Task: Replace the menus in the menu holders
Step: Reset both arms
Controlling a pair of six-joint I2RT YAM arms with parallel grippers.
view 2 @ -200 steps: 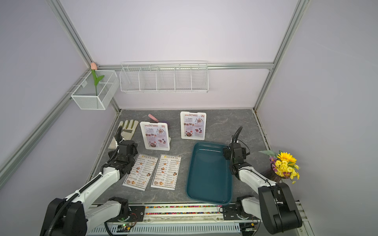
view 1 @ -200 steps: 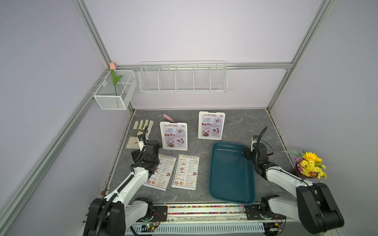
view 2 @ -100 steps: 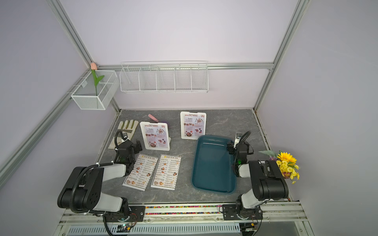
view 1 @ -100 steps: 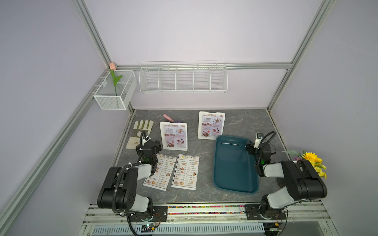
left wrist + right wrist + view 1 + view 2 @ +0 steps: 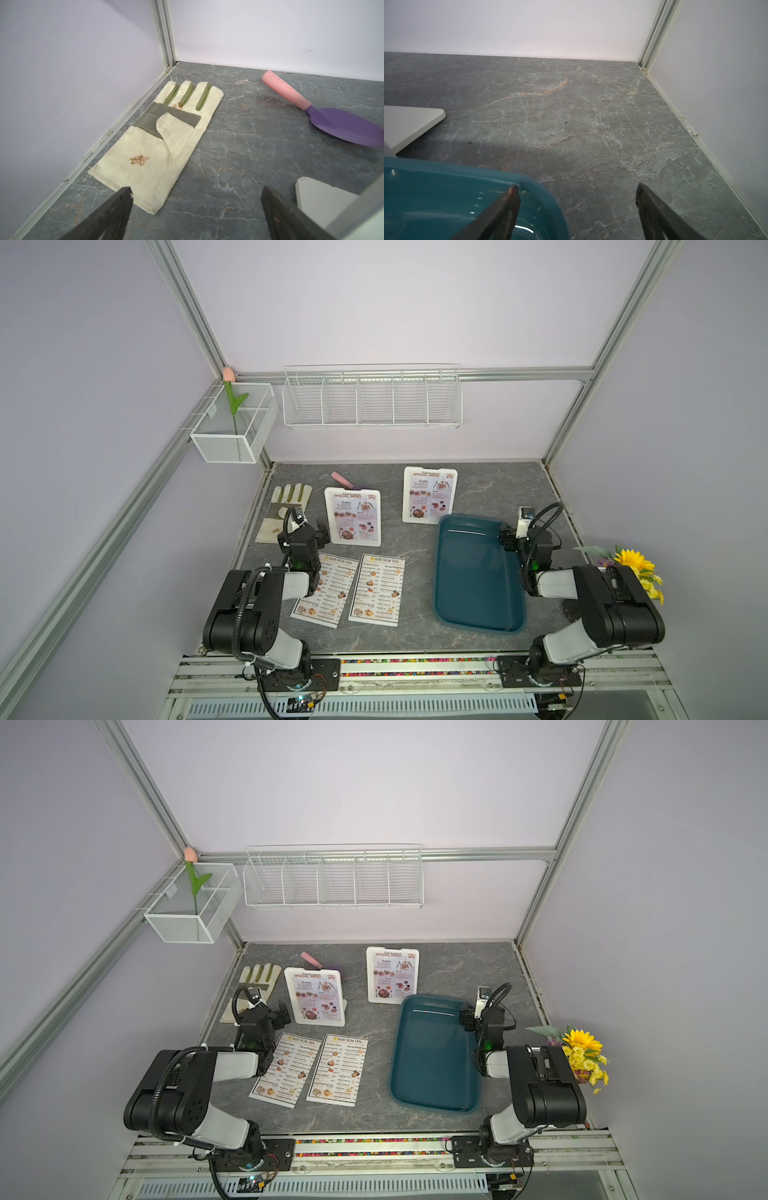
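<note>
Menus: you have four; two DIM SUM INN sheets (image 5: pixel 328 591) (image 5: pixel 380 591) lie flat near the front, two SPECIAL MENU sheets (image 5: pixel 354 516) (image 5: pixel 428 495) stand in the holders (image 5: pixel 353 544) (image 5: pixel 424 521).
Others: one tray (image 5: pixel 441 572), one glove (image 5: pixel 291 497), one trowel (image 5: pixel 342 122).
Change: your arms have folded up since a second ago; the tray sits farther back; menus unmoved.
Left gripper (image 5: pixel 197 191): jaws wide apart, empty, by the glove's cuff.
Right gripper (image 5: pixel 577 187): wide apart, empty, one finger over the tray's corner; contact unclear.

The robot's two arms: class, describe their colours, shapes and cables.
The left arm and right arm share bulky black joint housings, light grey links, black looping cables and a small green light near the wrist. Their fingers are dark and tapered.
</note>
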